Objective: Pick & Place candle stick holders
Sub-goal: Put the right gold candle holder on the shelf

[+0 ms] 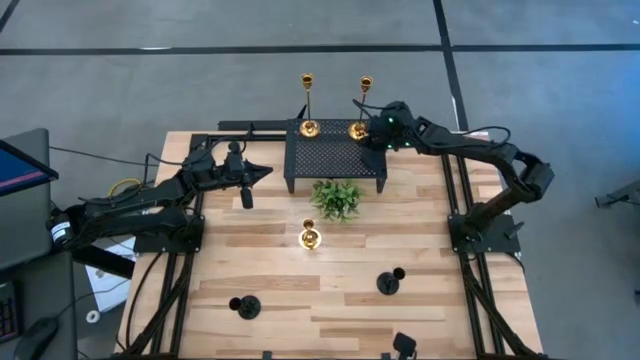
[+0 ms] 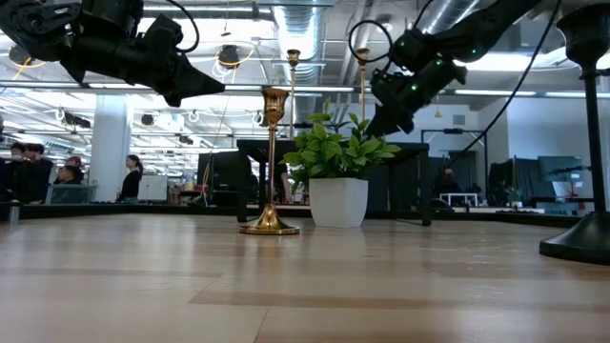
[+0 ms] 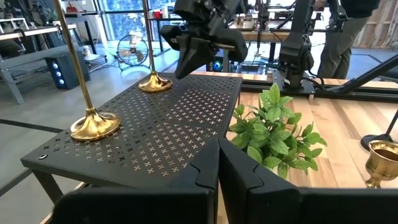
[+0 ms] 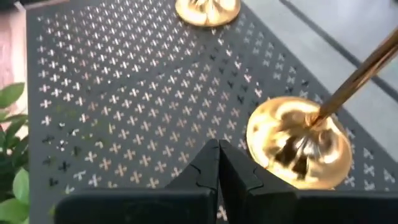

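Note:
Two tall thin gold holders [image 1: 309, 128] [image 1: 358, 130] stand on their round bases on the black mesh stand [image 1: 335, 158] at the table's far side. A short gold holder [image 1: 309, 237] stands mid-table, near the green plant [image 1: 337, 198]. Two short black holders [image 1: 245, 305] [image 1: 388, 283] stand near the front. My right gripper [image 4: 217, 149] is shut and empty, low over the stand, just beside the right tall holder's base [image 4: 301, 143]. My left gripper [image 1: 262, 172] is shut and empty, in the air left of the stand.
The plant in its white pot [image 2: 338, 202] stands just in front of the mesh stand. The stand's far edge lies at the table's far edge. Bare wood [image 1: 330, 320] lies between the two black holders. People sit in the room behind [image 2: 38, 171].

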Controlling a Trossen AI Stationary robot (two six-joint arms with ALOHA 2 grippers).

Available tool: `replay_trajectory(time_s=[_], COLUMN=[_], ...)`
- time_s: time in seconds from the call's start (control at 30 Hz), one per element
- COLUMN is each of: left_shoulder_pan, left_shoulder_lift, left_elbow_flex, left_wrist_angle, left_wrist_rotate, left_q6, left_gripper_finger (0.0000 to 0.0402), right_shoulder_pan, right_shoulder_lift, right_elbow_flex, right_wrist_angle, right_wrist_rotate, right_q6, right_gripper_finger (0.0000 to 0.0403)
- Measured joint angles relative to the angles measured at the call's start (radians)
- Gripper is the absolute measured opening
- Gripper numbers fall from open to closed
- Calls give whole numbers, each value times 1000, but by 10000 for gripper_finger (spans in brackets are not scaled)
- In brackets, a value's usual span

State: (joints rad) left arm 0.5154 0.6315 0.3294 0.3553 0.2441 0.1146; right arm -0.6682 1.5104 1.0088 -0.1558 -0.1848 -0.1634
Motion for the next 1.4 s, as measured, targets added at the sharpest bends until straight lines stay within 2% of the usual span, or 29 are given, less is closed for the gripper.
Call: replay_trajectory(time_s=[0.2, 0.47, 1.4], left_shoulder_pan=[0, 0, 0], left_shoulder_lift=[0, 13, 13], left_elbow_flex=[0, 0, 0], left_wrist_angle=[-1, 0, 0], left_wrist_rotate=[0, 0, -8], left_q6=[3, 4, 11], left_gripper_finger=[7, 7, 7], right_shoulder_pan=[-26, -37, -62], right_shoulder_lift=[-6, 51, 66], right_elbow_flex=[1, 1, 1], right_wrist_angle=[62, 140, 246], right_wrist_rotate=[4, 10, 55], right_q6=[15, 15, 6], right_gripper_finger=[0, 0, 0])
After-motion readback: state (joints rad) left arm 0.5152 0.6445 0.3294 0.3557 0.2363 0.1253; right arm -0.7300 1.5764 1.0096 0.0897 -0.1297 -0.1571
